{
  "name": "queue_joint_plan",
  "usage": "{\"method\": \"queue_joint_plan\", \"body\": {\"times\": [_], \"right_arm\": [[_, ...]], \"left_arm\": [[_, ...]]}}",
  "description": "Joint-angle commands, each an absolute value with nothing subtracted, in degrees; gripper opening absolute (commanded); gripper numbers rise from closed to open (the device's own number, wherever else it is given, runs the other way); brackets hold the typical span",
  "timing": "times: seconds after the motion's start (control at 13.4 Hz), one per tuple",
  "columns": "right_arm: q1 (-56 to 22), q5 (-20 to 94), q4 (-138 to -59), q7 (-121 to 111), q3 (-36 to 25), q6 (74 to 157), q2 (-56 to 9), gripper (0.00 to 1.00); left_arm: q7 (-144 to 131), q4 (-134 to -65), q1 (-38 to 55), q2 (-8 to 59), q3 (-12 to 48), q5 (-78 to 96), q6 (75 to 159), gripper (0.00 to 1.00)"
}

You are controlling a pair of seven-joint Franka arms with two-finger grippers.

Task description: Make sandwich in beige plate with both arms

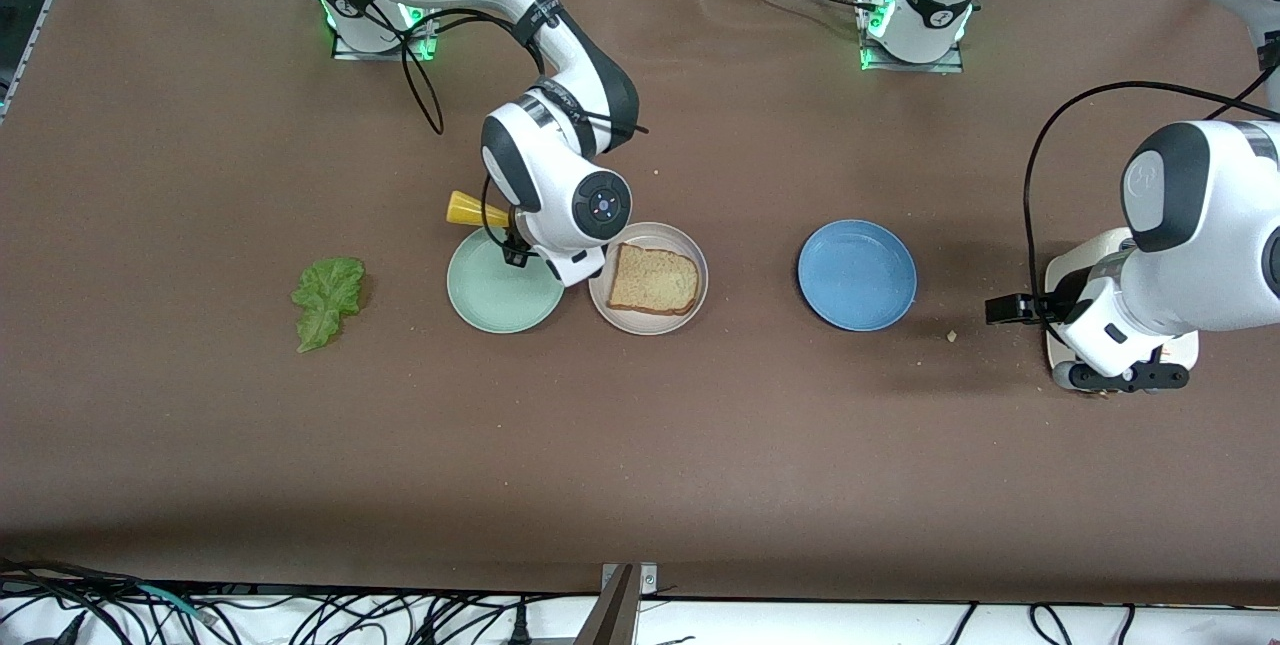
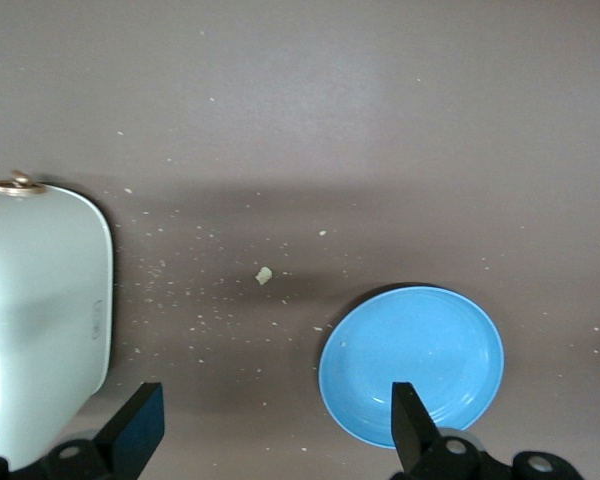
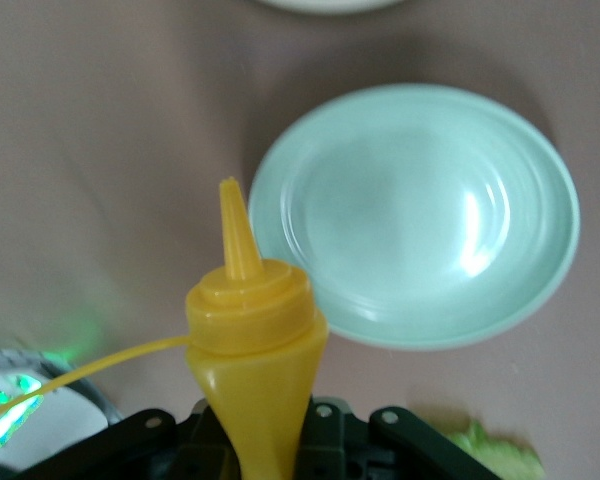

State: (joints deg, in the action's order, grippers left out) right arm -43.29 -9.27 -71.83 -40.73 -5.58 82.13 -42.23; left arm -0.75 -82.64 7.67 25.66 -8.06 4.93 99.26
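Right gripper (image 3: 255,440) clenched on yellow sauce bottle (image 3: 250,340) over mint plate (image 1: 500,290); left gripper (image 2: 270,425) spread, waiting; nozzle probably should centre over bread (image 1: 653,279) on beige plate (image 1: 697,300) before squeezing.

Both arms: glossy white shells, black joint sections, black cables looped alongside. Green lights glow at both bases.
Right arm (image 1: 560,175): round black cap, blue-ringed centre with red dot, on its wrist; black strap higher up.
Left arm (image 1: 1190,225): white wrist housing, dark grey oval panel.
Left gripper (image 2: 270,425): matte black squared fingers (image 2: 135,425); round screw holes below the jaws.
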Motion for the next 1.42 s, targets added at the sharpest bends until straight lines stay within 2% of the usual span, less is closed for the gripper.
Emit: {"method": "queue_joint_plan", "body": {"times": [0.0, 0.3, 1.12, 1.34], "right_arm": [[-45.2, -12.4, -69.1, -40.5, -6.2, 77.0, -41.7, 0.00], [-45.2, -12.5, -68.5, -41.0, -7.0, 74.3, -41.1, 0.00], [-45.1, -14.2, -68.2, -41.2, -7.9, 73.8, -39.5, 0.00], [-41.7, -8.6, -68.3, -41.9, -8.7, 74.2, -37.5, 0.00]], "left_arm": [[-0.4, -82.6, 6.9, 24.3, -7.5, 2.6, 98.3, 1.00], [-0.5, -82.6, 6.8, 24.3, -7.8, 2.6, 98.3, 1.00], [-0.9, -82.5, 6.8, 23.8, -7.7, 2.7, 98.3, 1.00], [-1.0, -82.4, 6.9, 23.8, -7.6, 2.7, 98.3, 1.00]]}}
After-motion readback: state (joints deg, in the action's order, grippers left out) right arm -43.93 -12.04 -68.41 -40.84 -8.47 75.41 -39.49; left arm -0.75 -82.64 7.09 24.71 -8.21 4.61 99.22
